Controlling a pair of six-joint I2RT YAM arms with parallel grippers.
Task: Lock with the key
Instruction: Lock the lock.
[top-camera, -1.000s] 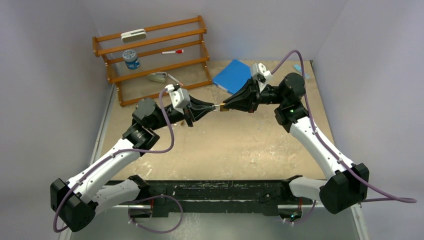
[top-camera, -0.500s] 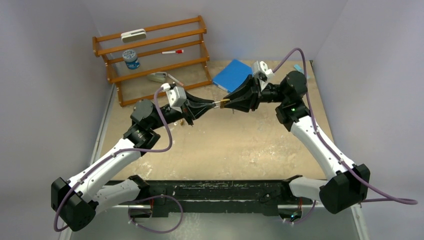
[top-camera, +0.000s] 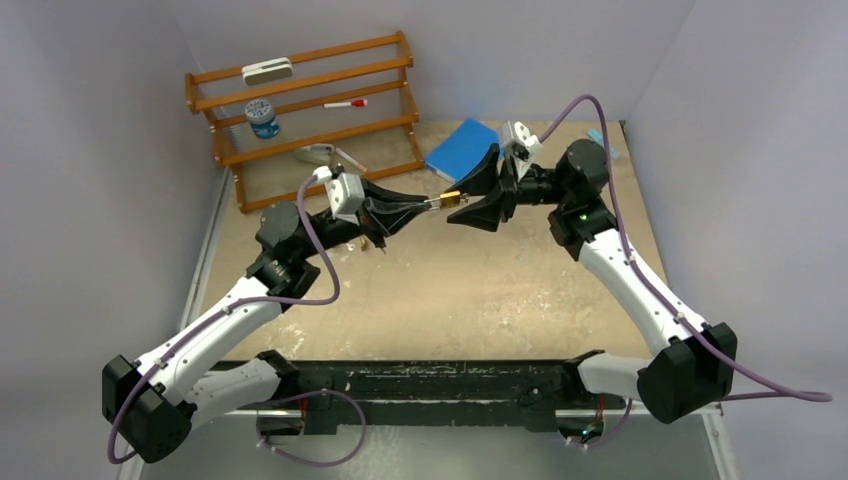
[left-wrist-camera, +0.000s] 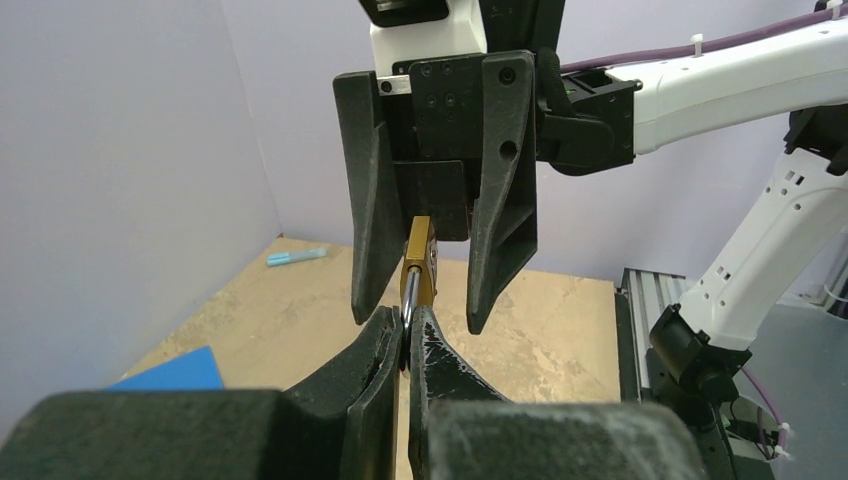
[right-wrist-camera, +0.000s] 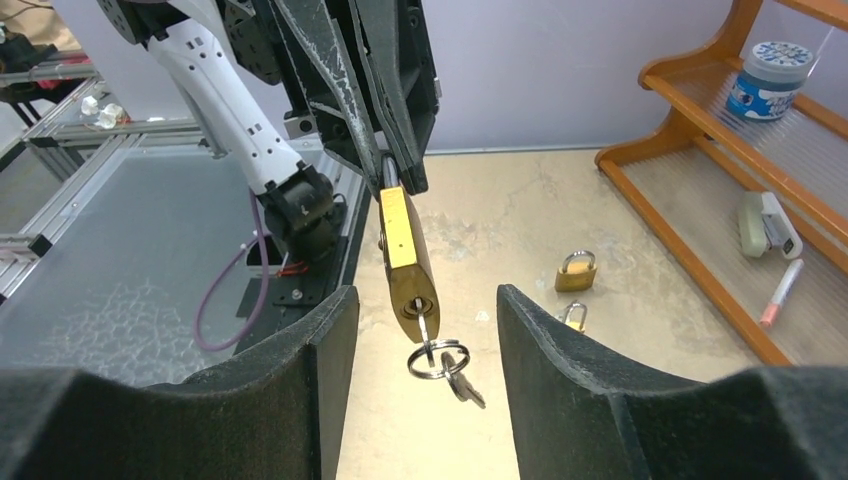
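Your left arm (top-camera: 215, 325) and right arm (top-camera: 640, 290) wear white shells on the long links and black housings at the joints. A purple cable (top-camera: 320, 270) loops along each. The right gripper (left-wrist-camera: 419, 323) has black wedge fingers (left-wrist-camera: 505, 200) with small screws (left-wrist-camera: 508, 149). A green dot (top-camera: 583, 217), possibly a lamp, glows on that arm.

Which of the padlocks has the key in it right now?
The brass padlock gripped by the left gripper: a key with its ring hangs from its keyhole. The two padlocks on the table show no key.

Beige table (top-camera: 480, 290): wooden rack (top-camera: 340, 50) far left, blue notebook (top-camera: 462, 150) beside it, loose brass padlock (right-wrist-camera: 577, 272) mid-table.
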